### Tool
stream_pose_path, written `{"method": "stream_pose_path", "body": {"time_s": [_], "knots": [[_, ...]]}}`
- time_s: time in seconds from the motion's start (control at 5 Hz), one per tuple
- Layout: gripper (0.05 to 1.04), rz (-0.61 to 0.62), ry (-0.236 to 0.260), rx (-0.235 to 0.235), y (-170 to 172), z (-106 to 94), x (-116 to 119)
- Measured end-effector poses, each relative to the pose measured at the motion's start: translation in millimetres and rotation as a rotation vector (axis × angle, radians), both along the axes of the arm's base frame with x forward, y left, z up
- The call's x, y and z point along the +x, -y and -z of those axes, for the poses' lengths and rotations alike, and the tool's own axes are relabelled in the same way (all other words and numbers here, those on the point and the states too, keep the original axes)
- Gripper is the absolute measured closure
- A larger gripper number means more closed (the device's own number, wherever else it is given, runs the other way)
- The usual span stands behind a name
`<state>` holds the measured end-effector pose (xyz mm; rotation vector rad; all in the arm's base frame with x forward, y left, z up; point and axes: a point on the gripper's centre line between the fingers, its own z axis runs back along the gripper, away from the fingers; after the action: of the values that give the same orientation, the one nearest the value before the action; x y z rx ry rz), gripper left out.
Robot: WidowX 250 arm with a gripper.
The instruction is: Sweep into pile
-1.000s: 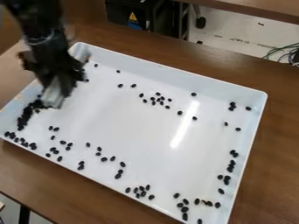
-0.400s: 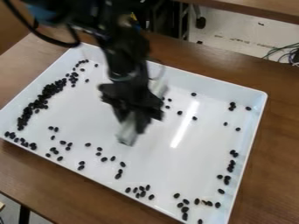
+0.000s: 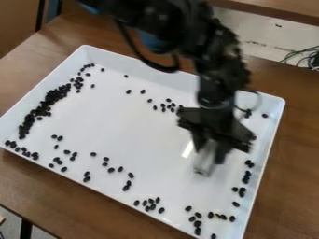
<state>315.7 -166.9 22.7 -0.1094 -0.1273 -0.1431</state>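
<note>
Beans (image 3: pixel 53 96), oval and black, dot a white rectangular tray (image 3: pixel 149 137), densest near its left side; over its right half, the black two-finger hand (image 3: pixel 209 155) grips a pale blocky tool (image 3: pixel 204 163)

The tabletop (image 3: pixel 299 168) is brown with a smooth, wood-like grain, and its near edge runs at a slant across the lower left, above a dark leg (image 3: pixel 25 229). Directly on it lies a large white tray (image 3: pixel 162 154), flat-bottomed, with low walls that slope outward and rounded corners, set at an angle in the camera view. Brown surface shows beyond the tray's far wall, past its right side and along its near side, while a bright streak of light gleams on its floor.
</note>
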Motion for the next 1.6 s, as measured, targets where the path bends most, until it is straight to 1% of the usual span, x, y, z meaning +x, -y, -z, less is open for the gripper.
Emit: {"method": "stream_pose_path", "body": {"time_s": [0.2,0.4,0.6,0.8,1.0,1.2,1.4,1.6], "knots": [[0.725,0.027,-0.015,0.000,32,2.6,3],[0.725,0.010,-0.047,0.001,40,12.3,14],[0.725,-0.047,-0.065,-0.036,35,15.7,19],[0.725,-0.070,-0.072,-0.049,31,17.7,28],[0.725,-0.083,-0.103,-0.036,22,17.0,30],[0.725,-0.128,-0.138,-0.021,-15,19.6,18],[0.725,-0.243,-0.136,-0.038,-67,20.3,22],[0.725,-0.281,-0.131,-0.041,-116,20.7,33]]}}
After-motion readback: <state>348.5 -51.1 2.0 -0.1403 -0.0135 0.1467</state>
